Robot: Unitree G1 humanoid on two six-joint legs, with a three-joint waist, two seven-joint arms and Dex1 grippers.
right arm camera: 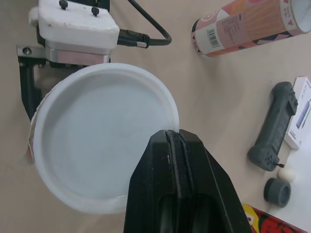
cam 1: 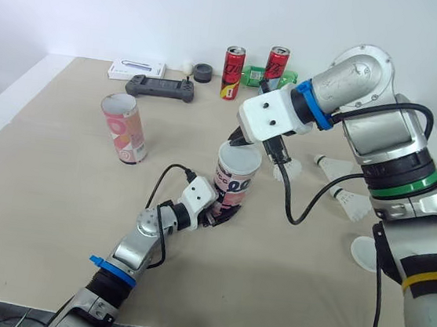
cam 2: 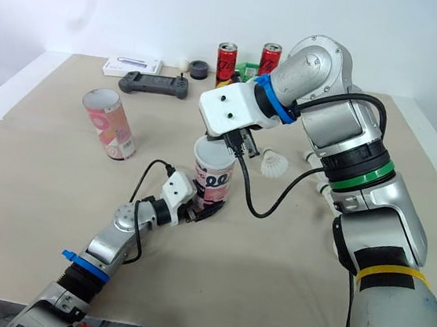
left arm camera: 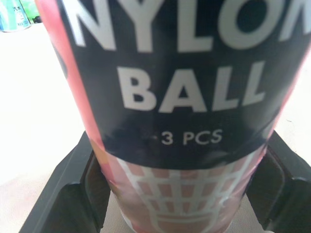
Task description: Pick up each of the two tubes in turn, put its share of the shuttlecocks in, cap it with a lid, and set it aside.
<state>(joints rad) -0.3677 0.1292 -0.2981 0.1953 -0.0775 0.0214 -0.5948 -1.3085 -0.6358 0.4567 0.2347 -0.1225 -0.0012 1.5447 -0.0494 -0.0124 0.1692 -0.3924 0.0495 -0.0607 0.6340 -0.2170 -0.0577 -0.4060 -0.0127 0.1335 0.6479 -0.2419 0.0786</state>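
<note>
- Near tube (cam 1: 234, 183): stands upright on the table (cam 1: 57, 192) at mid-scene. It is a printed cardboard cylinder, judged light and fairly stiff, yet liable to dent or tip if squeezed or pushed high up.
- Left hand (cam 1: 219, 216): clamped around the near tube just above its base, one finger on each side. This low hold steadies the tube against a downward push on its mouth.
- Lid (right arm camera: 97, 136): a thin white plastic disc with a raised rim, lying over the tube's mouth. Whether it is fully seated cannot be told. It is judged flexible and smooth, so it is best held by the rim and pressed down evenly.
- Right hand (right arm camera: 175, 136): fingers together, pinching the lid's rim at one edge, directly above the tube.
- Tube contents: hidden by the lid.
- Shuttlecocks (cam 1: 287, 170): three lie loose on the table to the right of the near tube. They are featherweight with easily crushed skirts, so the cork end is the safer hold.
- Far tube (cam 1: 124, 127): upright, open-mouthed, well apart to the left.
- Spare lid (cam 1: 366, 254): flat on the table at the right edge.
</note>
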